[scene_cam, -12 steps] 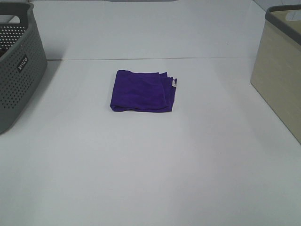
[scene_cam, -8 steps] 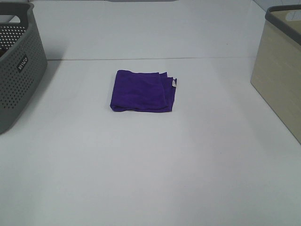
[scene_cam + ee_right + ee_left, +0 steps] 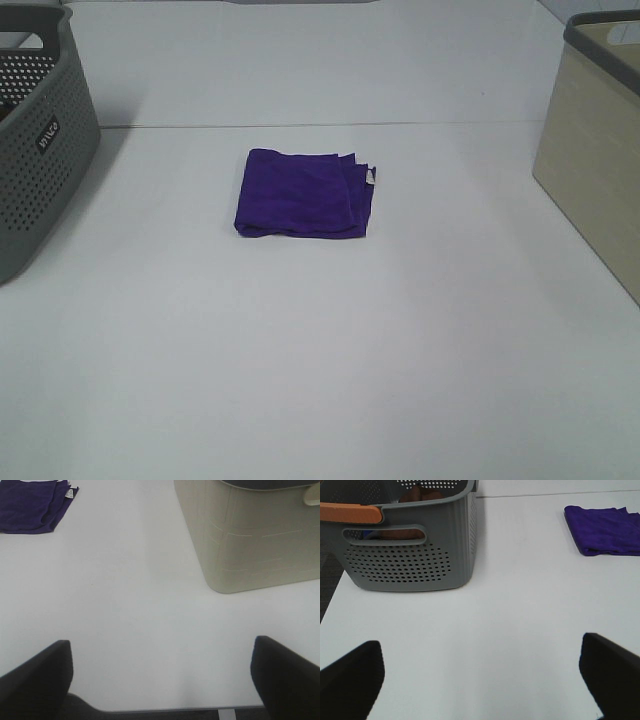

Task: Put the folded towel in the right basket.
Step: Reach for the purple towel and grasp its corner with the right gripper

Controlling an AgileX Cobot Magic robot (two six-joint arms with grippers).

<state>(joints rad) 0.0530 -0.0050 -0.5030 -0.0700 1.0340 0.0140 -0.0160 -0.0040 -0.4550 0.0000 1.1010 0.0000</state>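
Note:
A folded purple towel lies flat on the white table, a little behind its middle. It also shows in the left wrist view and in the right wrist view. The beige right basket stands at the table's right edge, and the right wrist view shows it close by. My left gripper is open and empty over the table near the grey basket. My right gripper is open and empty over the table's near edge beside the beige basket. Neither arm shows in the exterior view.
A grey perforated basket with an orange handle stands at the table's left edge, with brownish items inside. The white table stretches between the baskets. A seam crosses it behind the towel.

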